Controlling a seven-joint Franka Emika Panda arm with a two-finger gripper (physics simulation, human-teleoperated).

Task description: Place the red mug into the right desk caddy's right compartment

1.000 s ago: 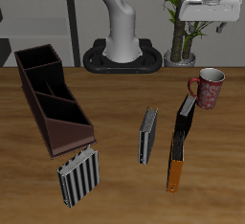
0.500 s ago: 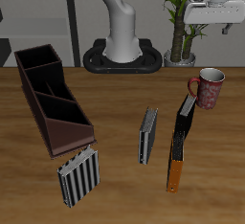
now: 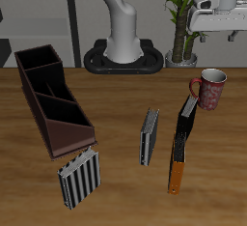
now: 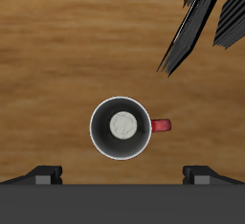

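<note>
Red mug upright at exterior frame's right, gripper high above it, fingers spread wide, holding nothing, right desk caddy at left.

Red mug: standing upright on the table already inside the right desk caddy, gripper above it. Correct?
Not inside. The exterior view shows the red mug upright on bare table, far from the right desk caddy. The gripper is above it, as the wrist view confirms.

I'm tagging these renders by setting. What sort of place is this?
Probably a simulated office or study desk: a wooden table holding a brown desk caddy, upright books and a red mug.
</note>
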